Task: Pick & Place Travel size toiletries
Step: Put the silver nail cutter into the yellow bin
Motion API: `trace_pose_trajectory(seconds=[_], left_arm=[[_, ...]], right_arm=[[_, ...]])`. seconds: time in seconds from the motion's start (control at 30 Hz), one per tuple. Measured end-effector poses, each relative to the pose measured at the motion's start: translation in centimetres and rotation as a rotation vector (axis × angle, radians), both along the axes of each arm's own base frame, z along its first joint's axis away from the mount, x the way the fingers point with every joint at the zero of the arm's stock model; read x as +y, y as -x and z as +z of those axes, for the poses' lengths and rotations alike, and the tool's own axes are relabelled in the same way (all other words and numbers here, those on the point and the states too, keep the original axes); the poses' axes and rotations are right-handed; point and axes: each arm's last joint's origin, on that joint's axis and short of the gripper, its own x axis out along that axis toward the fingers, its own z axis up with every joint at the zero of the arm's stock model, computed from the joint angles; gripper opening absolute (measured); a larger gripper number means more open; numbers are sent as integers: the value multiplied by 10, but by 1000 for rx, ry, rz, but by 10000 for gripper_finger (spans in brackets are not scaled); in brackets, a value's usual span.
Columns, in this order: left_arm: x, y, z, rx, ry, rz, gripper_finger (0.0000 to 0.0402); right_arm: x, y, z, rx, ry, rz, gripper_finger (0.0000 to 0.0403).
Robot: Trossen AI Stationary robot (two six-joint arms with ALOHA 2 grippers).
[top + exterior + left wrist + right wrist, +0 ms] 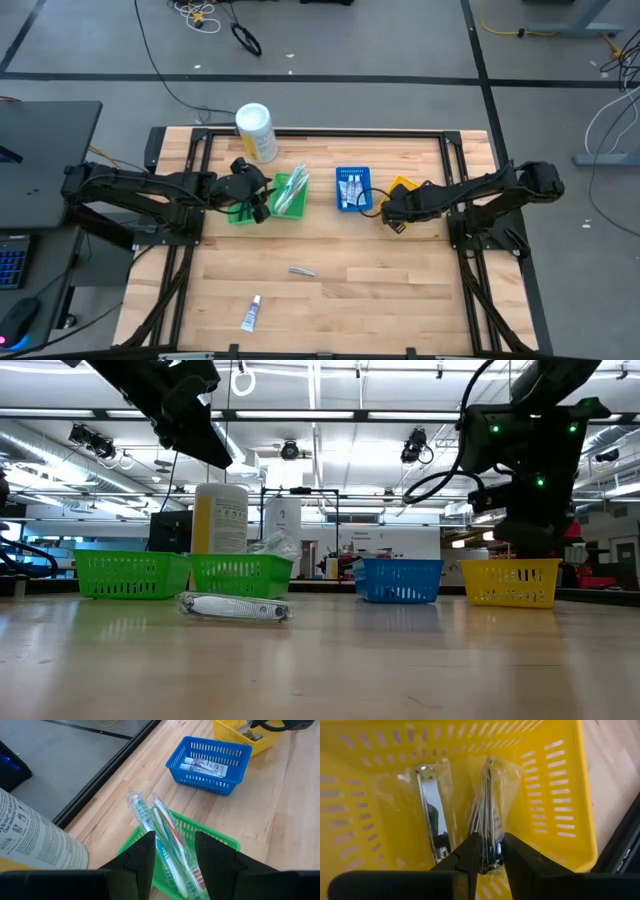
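Right gripper (489,851) is down inside the yellow bin (560,810), fingers (468,855) pinched close on a wrapped silvery piece (487,815), and a second wrapped silvery piece (431,815) lies just beside it on the bin floor. The worry here: that clear wrapper is slick and crinkly, so if the fingers part while the tips are snagged in the film, the item could ride back up with the gripper instead of staying put. The two wrappers lie close, so a drag could disturb the neighbour too.

Over on the other side, the left gripper (173,852) hovers above the green bin (212,837), fingers spread and holding nothing, with the wrapped toothbrushes (165,835) sticking out over the bin's rim. Those brushes overhang, so a careless descent could lever them out or tip the light bin. The white-and-yellow canister (256,130) stands near that arm, and a wide swing could knock it.

The blue bin (352,190) between the arms holds small white tubes (202,766). Still loose on the surface (400,290): a wrapped silvery item (302,270) mid-board and a white tube (251,314) near the front edge, which could roll or get nudged off if approached from behind
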Motion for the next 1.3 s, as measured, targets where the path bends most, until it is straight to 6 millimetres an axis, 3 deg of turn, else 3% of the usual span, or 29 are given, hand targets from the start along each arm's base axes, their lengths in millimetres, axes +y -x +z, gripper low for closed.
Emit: trace_pose_trajectory(seconds=[0.2, 0.47, 0.67, 0.9, 1.3], left_arm=[[0, 0, 0, 1, -1, 0, 145], [0, 0, 0, 1, -2, -1, 145], [0, 0, 0, 3, -5, -3, 145], [-1, 0, 0, 7, 17, -40, 145], [-7, -1, -5, 7, 125, -169, 145]], right_arm=[[-4, 0, -2, 4, -45, 17, 91], [-10, -8, -2, -43, -58, 82, 156], [-10, -18, 21, -34, -59, 80, 177], [-12, -43, 56, -186, -41, 103, 178], [-9, -64, 64, -395, -69, 176, 179]])
